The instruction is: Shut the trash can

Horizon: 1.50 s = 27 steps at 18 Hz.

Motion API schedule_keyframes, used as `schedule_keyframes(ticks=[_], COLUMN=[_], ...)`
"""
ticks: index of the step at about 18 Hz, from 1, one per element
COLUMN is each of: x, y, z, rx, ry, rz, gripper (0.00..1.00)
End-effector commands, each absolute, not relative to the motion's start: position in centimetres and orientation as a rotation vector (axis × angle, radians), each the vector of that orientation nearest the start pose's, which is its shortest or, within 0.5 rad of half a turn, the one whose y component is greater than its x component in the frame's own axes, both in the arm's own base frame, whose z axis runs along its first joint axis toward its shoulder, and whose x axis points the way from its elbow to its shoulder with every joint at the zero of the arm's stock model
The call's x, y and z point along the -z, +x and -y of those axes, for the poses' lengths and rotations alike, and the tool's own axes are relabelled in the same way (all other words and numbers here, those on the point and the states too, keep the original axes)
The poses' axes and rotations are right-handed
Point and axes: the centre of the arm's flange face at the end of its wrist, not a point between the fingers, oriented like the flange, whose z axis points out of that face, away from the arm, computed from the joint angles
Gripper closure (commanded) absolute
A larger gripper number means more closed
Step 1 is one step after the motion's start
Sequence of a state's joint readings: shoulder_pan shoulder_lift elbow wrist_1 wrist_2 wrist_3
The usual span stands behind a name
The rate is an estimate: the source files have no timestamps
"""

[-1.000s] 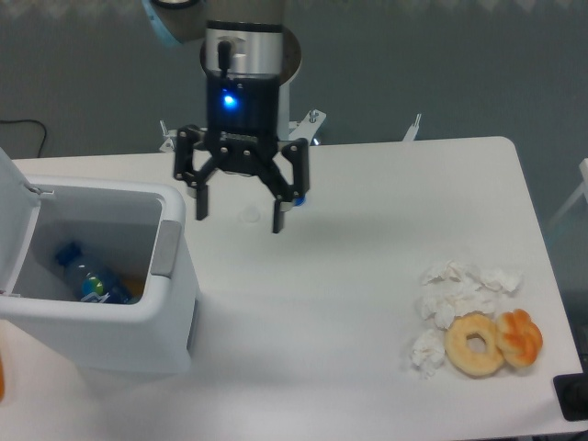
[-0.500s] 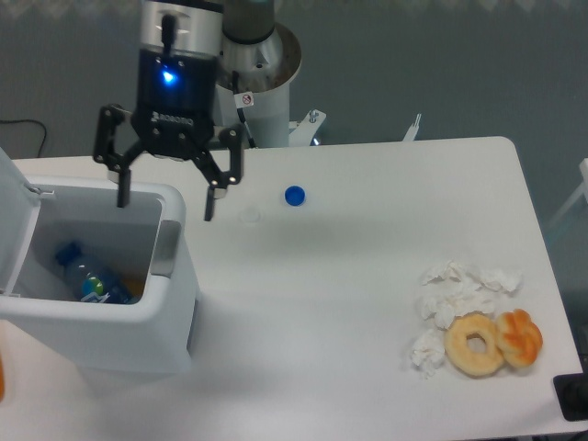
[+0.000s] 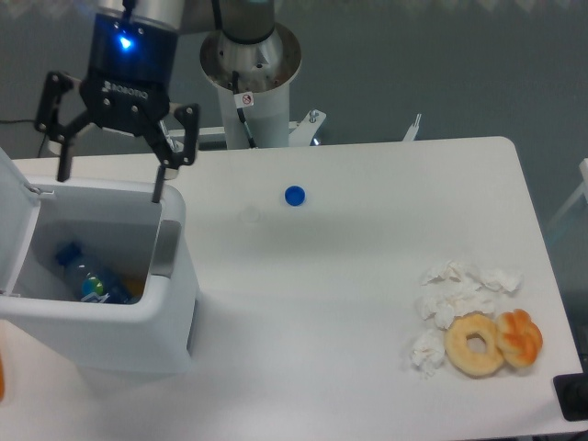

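The trash can is a white boxy bin at the table's left front. Its lid stands open, tilted up at the left edge. A grey latch tab sits on its right rim. Inside lie a plastic bottle with a blue cap and something orange. My gripper is open and empty, fingers pointing down, above the can's back rim. Its right fingertip is near the back right corner of the rim.
A small blue cap lies on the white table near the middle back. Crumpled white tissues, a donut and an orange pastry lie at the right front. The robot base stands behind the table.
My gripper has moved left and upward, from beside the blue cap to above the can's back rim. It stayed open. The blue cap is now uncovered.
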<state>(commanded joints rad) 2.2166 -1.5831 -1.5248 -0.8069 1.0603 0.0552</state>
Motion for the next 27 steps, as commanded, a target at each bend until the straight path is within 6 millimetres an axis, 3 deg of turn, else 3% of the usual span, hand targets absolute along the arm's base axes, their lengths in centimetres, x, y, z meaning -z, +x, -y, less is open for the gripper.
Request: schedule_keyframes(ticks=[9, 18, 24, 27], x=[-63.7, -63.5, -64.0, -63.2], y=[-11.3, -5.7, -3.9, -2.4], z=[-53.0, -54.2, -54.6, -55.3], rx=[0.392, 0.544, 0.692, 0.74], ry=[-2.144, -2.139, -2.094, -2.103], rz=[0.244, 0.096, 0.006, -0.025], gripper=[0.0, 0.0, 0.0, 0.0])
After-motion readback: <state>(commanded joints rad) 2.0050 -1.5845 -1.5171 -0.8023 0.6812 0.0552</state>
